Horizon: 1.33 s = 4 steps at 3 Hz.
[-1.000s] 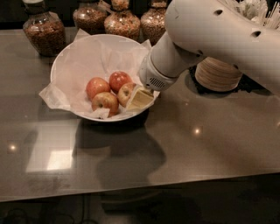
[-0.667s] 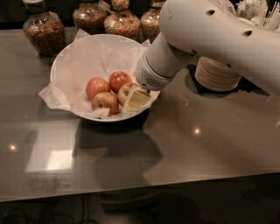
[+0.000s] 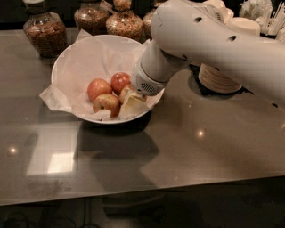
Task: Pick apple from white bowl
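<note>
The white bowl (image 3: 75, 53), lined with crinkled white paper, stands on the dark table at the left centre. It holds four reddish, streaked apples (image 3: 106, 103). The pale peach-yellow apple (image 3: 126, 91) lies at the bowl's right side, mostly covered by my gripper (image 3: 132, 105). The gripper reaches down into the bowl from the right, over the rim, and sits right at this apple. My white arm (image 3: 200, 40) crosses the upper right of the view.
Several glass jars of grain (image 3: 44, 31) stand behind the bowl. Stacked tan-sided disposable bowls (image 3: 222, 78) sit to the right, partly behind my arm. A holder of utensils (image 3: 262, 13) is at the top right. The table's front edge (image 3: 142, 193) runs along the bottom.
My arm and gripper have shifted slightly left and lower into the bowl, closer onto the pale apple. The apples have not moved.
</note>
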### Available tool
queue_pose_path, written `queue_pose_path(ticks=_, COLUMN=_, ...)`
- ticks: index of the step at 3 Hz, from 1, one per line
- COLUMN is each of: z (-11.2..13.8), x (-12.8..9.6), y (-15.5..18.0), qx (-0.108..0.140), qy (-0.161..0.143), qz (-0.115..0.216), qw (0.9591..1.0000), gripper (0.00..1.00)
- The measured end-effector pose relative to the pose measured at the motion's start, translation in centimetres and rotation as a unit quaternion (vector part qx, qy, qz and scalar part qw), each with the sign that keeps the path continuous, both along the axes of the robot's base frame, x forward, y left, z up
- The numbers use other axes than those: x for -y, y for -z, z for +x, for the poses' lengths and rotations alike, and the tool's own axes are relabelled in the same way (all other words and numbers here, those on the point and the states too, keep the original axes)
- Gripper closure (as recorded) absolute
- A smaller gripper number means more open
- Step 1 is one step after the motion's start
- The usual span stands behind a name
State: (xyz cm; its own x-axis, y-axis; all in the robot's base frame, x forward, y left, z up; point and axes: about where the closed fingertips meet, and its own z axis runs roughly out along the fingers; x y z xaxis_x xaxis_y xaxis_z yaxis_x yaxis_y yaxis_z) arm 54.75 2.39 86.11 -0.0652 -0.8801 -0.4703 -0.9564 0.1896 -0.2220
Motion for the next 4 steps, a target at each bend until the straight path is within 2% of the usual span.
queue_pose_path(ticks=1, z=0.0, x=0.0, y=0.0, qx=0.0, qy=0.0, qz=0.0, qw=1.0, gripper=0.46)
queue_pose_path(ticks=3, z=0.0, x=0.0, y=0.0, qx=0.0, qy=0.0, qz=0.0, qw=1.0, gripper=0.92)
queue_pose_path(ticks=4, z=-0.3, x=-0.3, y=-1.0, qx=-0.004, qy=-0.012, qz=0.028, qw=0.9995, gripper=1.0)
